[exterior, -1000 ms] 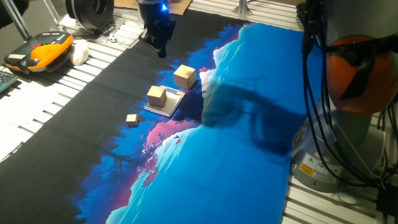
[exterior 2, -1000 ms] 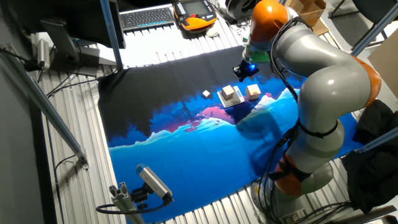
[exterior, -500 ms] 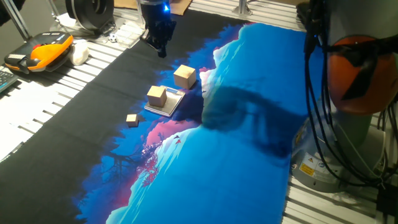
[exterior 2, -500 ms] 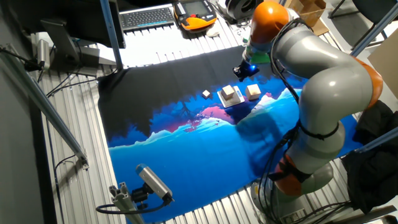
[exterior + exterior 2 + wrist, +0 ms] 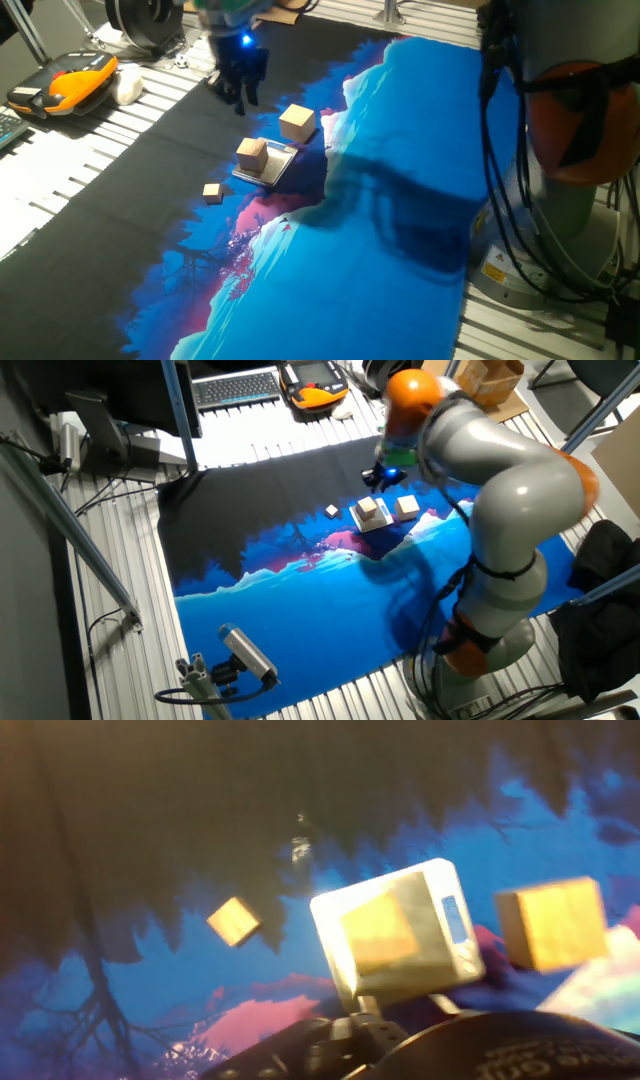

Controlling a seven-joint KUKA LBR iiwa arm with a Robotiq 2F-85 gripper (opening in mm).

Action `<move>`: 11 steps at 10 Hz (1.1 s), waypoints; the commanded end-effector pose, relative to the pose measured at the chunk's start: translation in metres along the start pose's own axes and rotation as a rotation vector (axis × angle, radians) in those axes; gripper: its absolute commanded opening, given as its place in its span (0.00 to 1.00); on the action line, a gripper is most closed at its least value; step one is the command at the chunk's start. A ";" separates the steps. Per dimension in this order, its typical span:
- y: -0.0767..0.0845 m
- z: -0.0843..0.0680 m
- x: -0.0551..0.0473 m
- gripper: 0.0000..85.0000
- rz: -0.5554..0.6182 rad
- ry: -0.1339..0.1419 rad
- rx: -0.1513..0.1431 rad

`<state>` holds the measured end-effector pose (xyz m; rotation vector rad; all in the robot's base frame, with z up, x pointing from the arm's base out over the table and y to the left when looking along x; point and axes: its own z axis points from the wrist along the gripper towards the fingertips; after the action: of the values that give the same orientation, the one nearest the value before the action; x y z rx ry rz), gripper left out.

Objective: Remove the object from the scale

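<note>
The object, a mid-sized tan wooden cube point(image 5: 252, 153), sits on the scale point(image 5: 276, 170), a thin silvery square plate on the cloth. Both show in the other fixed view, cube point(image 5: 369, 507) on scale point(image 5: 379, 520), and blurred in the hand view, cube point(image 5: 378, 930) on scale point(image 5: 425, 975). My gripper point(image 5: 238, 92) hangs above the black part of the cloth, behind and left of the scale and apart from it. Its fingers look spread and hold nothing. It also shows in the other fixed view point(image 5: 378, 479).
A larger tan cube point(image 5: 297, 123) stands just behind the scale, and a tiny tan cube point(image 5: 212, 192) lies to its front left. An orange and black handset point(image 5: 62, 82) lies on the slatted table at far left. The arm's base point(image 5: 580, 120) and cables stand at right.
The gripper has swung left and a little nearer, away from its earlier spot behind the larger cube. The arm's shadow on the blue cloth shifted. The cubes and scale have not moved.
</note>
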<state>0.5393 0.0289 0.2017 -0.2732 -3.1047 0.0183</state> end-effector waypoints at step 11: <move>0.007 0.069 -0.024 1.00 -0.163 0.022 0.041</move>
<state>0.5624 0.0309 0.1306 -0.0153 -3.0889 0.0744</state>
